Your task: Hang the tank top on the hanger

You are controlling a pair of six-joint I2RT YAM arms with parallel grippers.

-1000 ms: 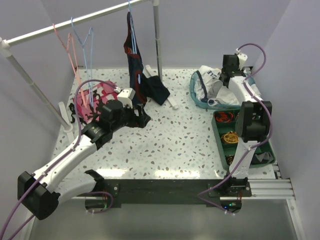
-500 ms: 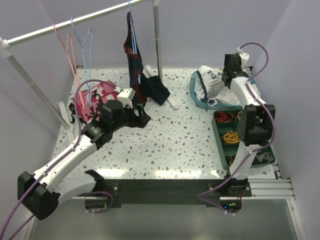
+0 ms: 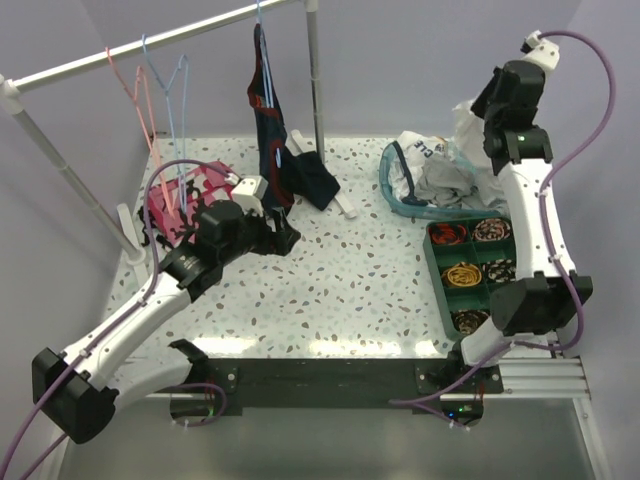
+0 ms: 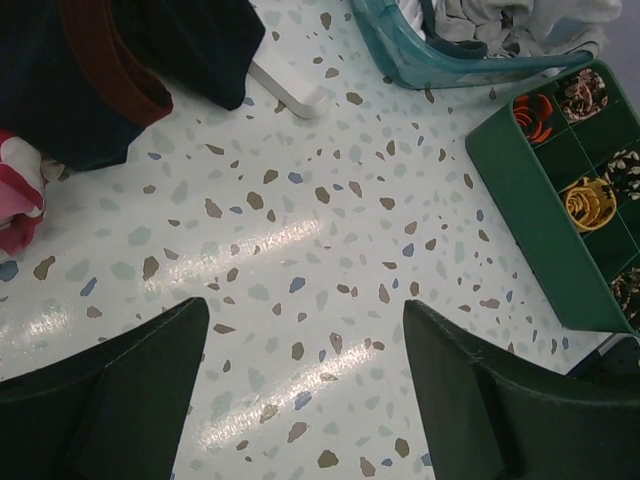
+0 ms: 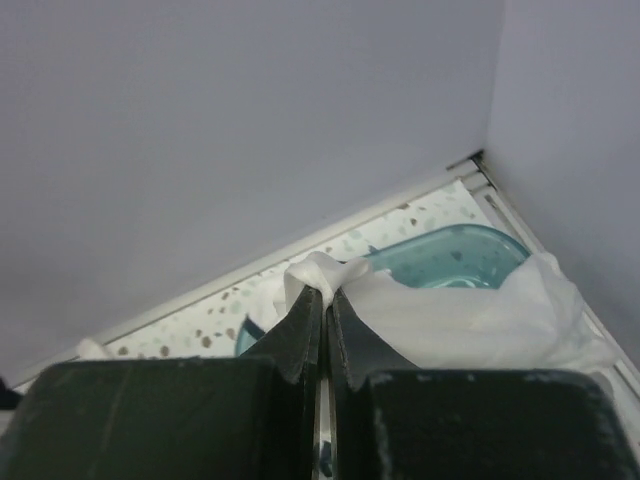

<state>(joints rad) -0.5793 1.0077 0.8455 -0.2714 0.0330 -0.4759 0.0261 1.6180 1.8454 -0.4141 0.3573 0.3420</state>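
The white tank top (image 3: pixel 465 124) hangs limp from my right gripper (image 3: pixel 478 112), which is raised high over the teal basket (image 3: pixel 396 196) at the back right. In the right wrist view the gripper (image 5: pixel 326 294) is shut on a bunched fold of the tank top (image 5: pixel 450 315), with the rest trailing off to the right. The light-blue hanger (image 3: pixel 172 100) hangs on the rail at the back left. My left gripper (image 3: pixel 285 238) hovers left of centre; in its wrist view it (image 4: pixel 305 330) is open over bare speckled table.
A pink hanger (image 3: pixel 128 90) hangs beside the blue one. A navy garment (image 3: pixel 265 110) hangs from the rail (image 3: pixel 80 64), near a pink camouflage garment (image 3: pixel 185 195). A green compartment tray (image 3: pixel 437 270) sits by the right edge. More clothes lie in the basket.
My right gripper shut on the white fabric in the basket, then rose sharply, pulling the tank top up with it. The left arm has stayed put.
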